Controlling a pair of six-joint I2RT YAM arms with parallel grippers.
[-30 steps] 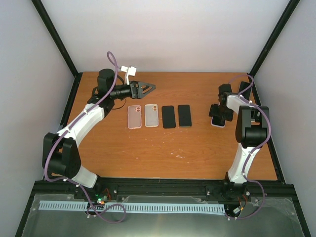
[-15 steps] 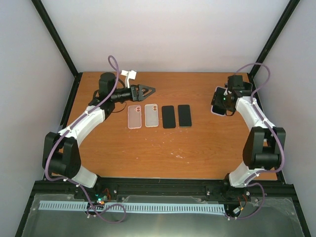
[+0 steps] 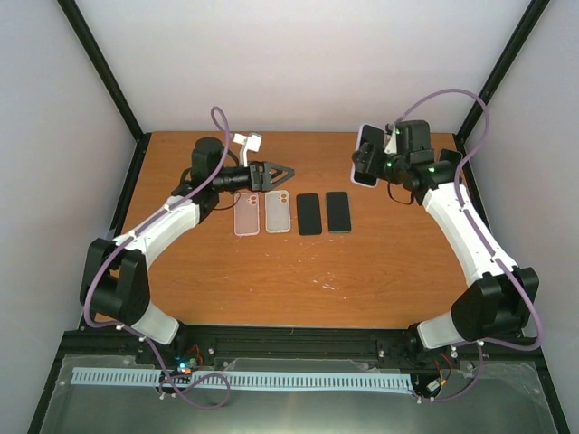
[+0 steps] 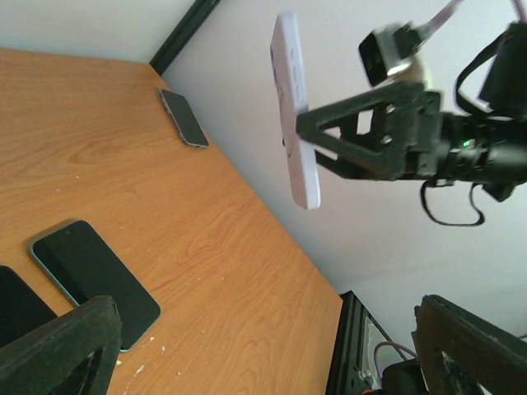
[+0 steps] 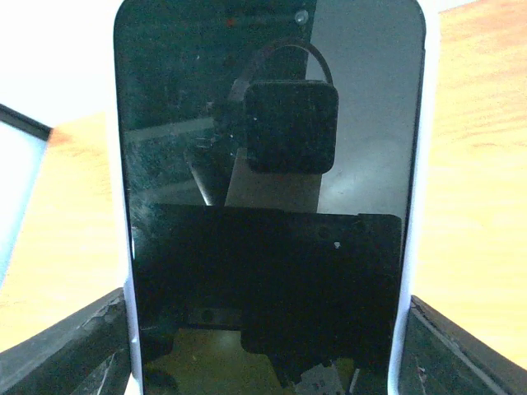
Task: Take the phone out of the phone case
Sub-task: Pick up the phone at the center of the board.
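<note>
Right gripper (image 3: 376,163) had swung inward, clear of table (image 3: 362,271), clamped across cased phone (image 3: 365,151); left gripper (image 3: 279,171) spread, empty.

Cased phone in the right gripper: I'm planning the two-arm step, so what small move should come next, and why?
Probably bring the left gripper across toward the cased phone. The right gripper holds it up off the table, while the left gripper is open, empty and well apart from it. A second grip seems needed to peel the case off.

Right tool (image 3: 376,164) has raised the cased phone (image 3: 365,145), swinging leftward.
</note>
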